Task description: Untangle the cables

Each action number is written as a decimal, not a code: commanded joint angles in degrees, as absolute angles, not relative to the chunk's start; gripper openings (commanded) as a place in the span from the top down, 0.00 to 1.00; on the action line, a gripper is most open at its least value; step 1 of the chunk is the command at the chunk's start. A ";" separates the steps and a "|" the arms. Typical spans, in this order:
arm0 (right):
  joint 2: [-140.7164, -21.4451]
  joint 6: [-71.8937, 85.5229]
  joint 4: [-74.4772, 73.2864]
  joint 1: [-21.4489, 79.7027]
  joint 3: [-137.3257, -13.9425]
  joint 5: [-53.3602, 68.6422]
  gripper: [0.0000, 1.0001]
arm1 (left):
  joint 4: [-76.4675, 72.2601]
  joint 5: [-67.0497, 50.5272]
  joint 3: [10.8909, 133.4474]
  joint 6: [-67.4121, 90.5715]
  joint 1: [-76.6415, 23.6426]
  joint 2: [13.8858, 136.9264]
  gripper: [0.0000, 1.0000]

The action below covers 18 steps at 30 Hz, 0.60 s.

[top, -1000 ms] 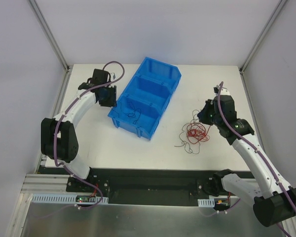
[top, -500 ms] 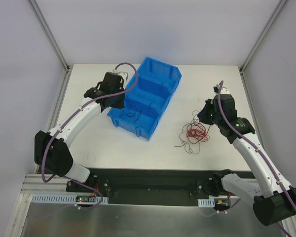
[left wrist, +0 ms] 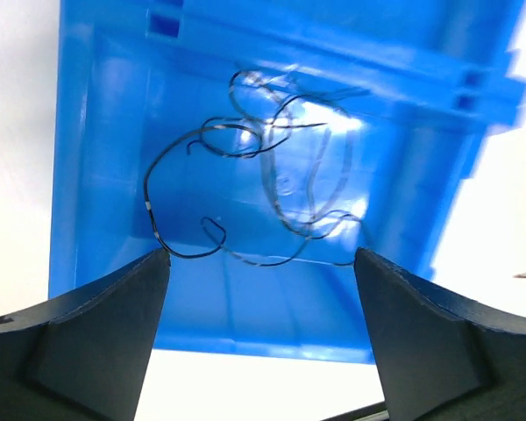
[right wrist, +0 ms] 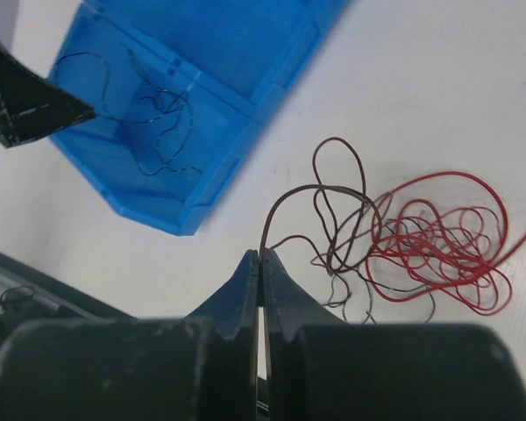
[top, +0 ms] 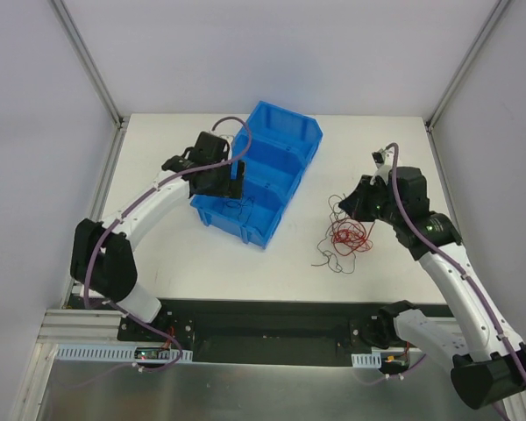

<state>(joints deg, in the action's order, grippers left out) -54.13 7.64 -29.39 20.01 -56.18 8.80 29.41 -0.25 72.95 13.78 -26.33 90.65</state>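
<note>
A tangle of red and dark cables point(top: 346, 235) lies on the white table right of the bin; in the right wrist view the red loops point(right wrist: 438, 250) bunch at the right. My right gripper point(top: 352, 205) hovers at the tangle's upper edge, shut point(right wrist: 260, 256) on a dark strand point(right wrist: 320, 189) that arches up from the pile. Another thin black cable point(left wrist: 263, 175) lies loose and curled in the bin's nearest compartment point(top: 237, 206). My left gripper point(top: 231, 186) hangs over that compartment, open point(left wrist: 261, 256), with nothing between its fingers.
The blue bin point(top: 287, 140) with three compartments stands diagonally at the table's back middle; its nearest compartment fills most of the left wrist view and its corner point(right wrist: 237, 53) shows in the right wrist view. Metal frame posts rise at both back corners.
The left arm swung right from beside the bin to over its nearest compartment, and its jaws opened wide. The right gripper shifted slightly left, still shut on the dark strand.
</note>
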 commanded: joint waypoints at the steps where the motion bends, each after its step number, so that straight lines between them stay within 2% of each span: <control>1: -51.16 4.92 -25.58 19.86 -59.15 19.94 1.00 | 27.25 -7.45 78.39 19.07 -27.77 83.15 0.14; 3: -50.45 5.27 -25.05 19.86 -59.07 22.31 1.00 | 24.54 -12.89 78.66 19.25 -28.74 81.57 0.19; 6: -48.44 6.58 -22.77 19.86 -58.10 24.25 1.00 | 16.11 -22.29 76.03 20.73 -29.53 79.37 0.36; 7: -47.73 7.81 -22.07 19.86 -58.27 25.04 1.00 | 14.17 -24.93 75.50 22.74 -29.53 79.10 0.39; 8: -47.20 8.95 -20.84 19.86 -58.45 26.09 1.00 | 10.06 -28.79 74.63 24.85 -29.62 78.67 0.38; 11: -46.76 11.42 -16.79 19.86 -58.45 30.66 1.00 | 1.78 -35.23 72.51 29.17 -31.11 78.83 0.17; 12: -47.19 11.69 -17.14 19.86 -59.14 31.20 1.00 | 0.28 -36.55 72.68 30.31 -31.72 79.71 0.12; 13: -47.72 11.69 -17.83 19.86 -59.85 31.55 1.00 | -1.82 -37.95 73.29 31.89 -32.34 80.67 0.11; 15: -48.25 11.86 -18.28 19.86 -60.55 32.17 1.00 | -2.29 -37.80 75.31 34.79 -33.74 83.40 0.12; 18: -47.99 12.39 -16.97 20.13 -60.91 32.26 1.00 | -2.72 -39.37 77.43 38.66 -35.15 87.35 0.26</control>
